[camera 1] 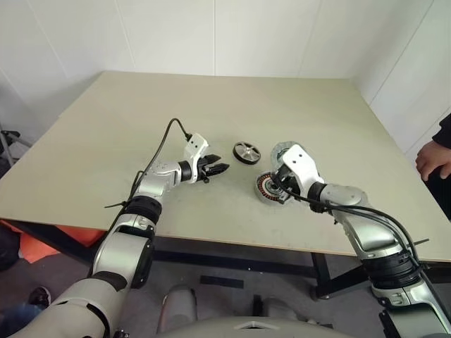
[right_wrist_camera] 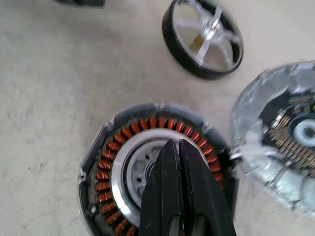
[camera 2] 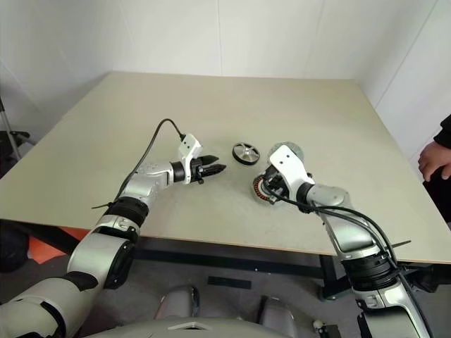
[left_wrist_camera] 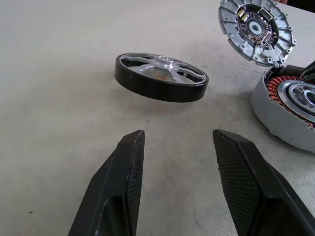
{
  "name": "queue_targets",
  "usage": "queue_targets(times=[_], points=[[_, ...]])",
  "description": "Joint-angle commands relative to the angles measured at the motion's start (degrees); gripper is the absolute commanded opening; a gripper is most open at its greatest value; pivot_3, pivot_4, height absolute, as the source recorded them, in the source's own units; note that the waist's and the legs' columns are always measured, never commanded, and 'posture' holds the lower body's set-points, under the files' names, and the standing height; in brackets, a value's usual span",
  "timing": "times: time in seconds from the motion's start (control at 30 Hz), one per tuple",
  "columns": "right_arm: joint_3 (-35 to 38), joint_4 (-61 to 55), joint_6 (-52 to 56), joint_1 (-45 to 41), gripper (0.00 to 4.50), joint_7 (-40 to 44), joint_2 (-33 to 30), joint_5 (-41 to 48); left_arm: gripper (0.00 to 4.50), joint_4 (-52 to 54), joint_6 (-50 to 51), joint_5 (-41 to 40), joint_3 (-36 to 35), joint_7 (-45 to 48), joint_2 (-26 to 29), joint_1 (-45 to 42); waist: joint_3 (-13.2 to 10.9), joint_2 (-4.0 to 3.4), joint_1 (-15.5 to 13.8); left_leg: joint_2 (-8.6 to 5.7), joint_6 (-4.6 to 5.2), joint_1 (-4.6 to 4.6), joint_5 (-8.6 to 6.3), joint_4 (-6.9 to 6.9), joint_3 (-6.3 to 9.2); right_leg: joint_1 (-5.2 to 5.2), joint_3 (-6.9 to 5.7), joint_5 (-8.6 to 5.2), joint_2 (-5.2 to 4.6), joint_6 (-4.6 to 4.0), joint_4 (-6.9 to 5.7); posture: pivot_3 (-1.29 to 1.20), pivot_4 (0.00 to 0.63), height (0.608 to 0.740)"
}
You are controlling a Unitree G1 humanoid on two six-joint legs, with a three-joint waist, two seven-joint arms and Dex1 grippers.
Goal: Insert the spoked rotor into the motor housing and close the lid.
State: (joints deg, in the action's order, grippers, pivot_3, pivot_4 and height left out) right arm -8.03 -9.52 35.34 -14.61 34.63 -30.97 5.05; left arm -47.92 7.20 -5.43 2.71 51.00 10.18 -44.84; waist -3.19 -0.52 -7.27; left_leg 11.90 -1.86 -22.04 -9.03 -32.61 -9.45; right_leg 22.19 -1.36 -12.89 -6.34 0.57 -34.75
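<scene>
Rotor free on table, housing under right gripper.
Head view: left gripper [camera 1: 220,169] spread, empty, beside spoked rotor [camera 1: 246,152]; open table [camera 1: 141,113] behind. Right wrist: right gripper [right_wrist_camera: 178,147] pressed together over motor housing [right_wrist_camera: 106,172]; lid [right_wrist_camera: 275,162] touching alongside.

No readable text, label, brand, number or sign is showing anywhere in these pictures.
</scene>
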Motion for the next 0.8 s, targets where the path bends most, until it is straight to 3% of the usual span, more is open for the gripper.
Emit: queue_targets(times=[0.03, 0.8], points=[[-0.58, 2.19, -0.98, 0.54, 0.04, -0.20, 0.07, -0.87, 2.34, 0.82, -1.41, -0.39, -0.27, -0.03, 0.19, -1.34, 0.00, 0.00, 0.02, 0.00, 0.00, 0.03, 0.00, -0.01, 0.00, -0.03, 0.00, 0.00, 0.00, 0.00, 0.00, 0.00, 0.000, 0.740], [1.72, -4.78, 1.89, -2.57, 0.04, -0.17, -1.56, 0.17, 2.34, 0.62, -1.49, -0.35, -0.25, -0.08, 0.29, -1.64, 0.00, 0.00, 0.01, 0.01, -0.01, 0.00, 0.00, 0.02, 0.01, 0.01, 0.00, 0.00, 0.01, 0.00, 0.00, 0.00, 0.000, 0.740]])
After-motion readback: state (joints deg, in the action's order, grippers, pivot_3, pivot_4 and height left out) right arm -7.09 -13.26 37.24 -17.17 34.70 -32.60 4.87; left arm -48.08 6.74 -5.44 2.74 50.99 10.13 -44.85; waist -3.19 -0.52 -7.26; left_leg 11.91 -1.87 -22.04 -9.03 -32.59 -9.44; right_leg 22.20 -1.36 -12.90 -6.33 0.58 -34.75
